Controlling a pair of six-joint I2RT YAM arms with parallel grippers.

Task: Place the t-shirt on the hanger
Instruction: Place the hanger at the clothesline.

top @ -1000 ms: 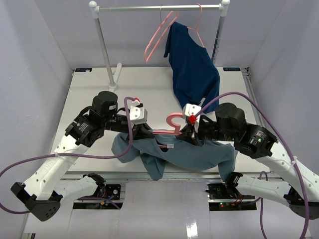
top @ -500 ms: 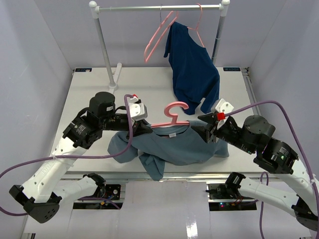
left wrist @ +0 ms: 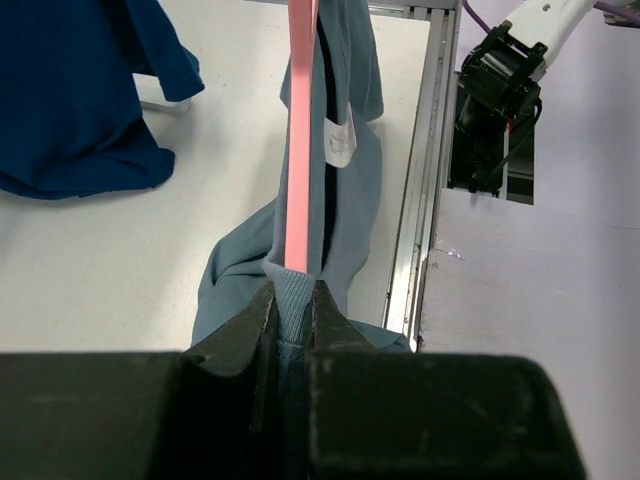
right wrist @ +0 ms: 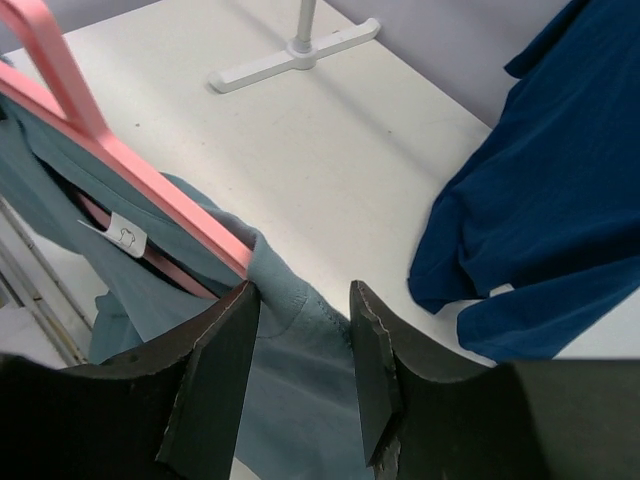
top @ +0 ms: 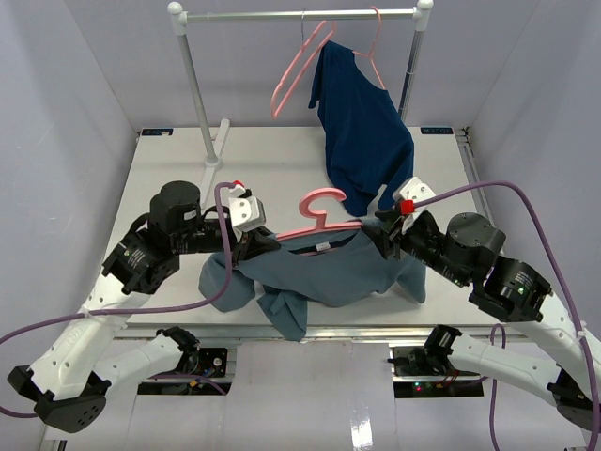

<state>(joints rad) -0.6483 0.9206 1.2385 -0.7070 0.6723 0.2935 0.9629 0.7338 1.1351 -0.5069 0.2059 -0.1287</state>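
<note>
The slate blue-grey t-shirt (top: 324, 272) hangs crumpled near the table's front edge, with the pink hanger (top: 322, 214) pushed into its neck and the hook sticking up. My left gripper (top: 266, 242) is shut on the shirt's left shoulder fabric (left wrist: 292, 292), right at the end of the hanger arm (left wrist: 300, 130). My right gripper (top: 388, 231) is open and straddles the shirt's right shoulder (right wrist: 300, 300), which covers the hanger's other end (right wrist: 140, 175). The left finger (right wrist: 225, 345) touches the cloth. A white label (right wrist: 127, 236) shows inside the neck.
A metal clothes rack (top: 300, 14) stands at the back, with an empty pink hanger (top: 296, 73) and a dark navy shirt (top: 362, 132) on another hanger, drooping onto the table. The navy shirt lies close to my right gripper (right wrist: 540, 200). The rack's foot (right wrist: 295, 50) rests on the white table.
</note>
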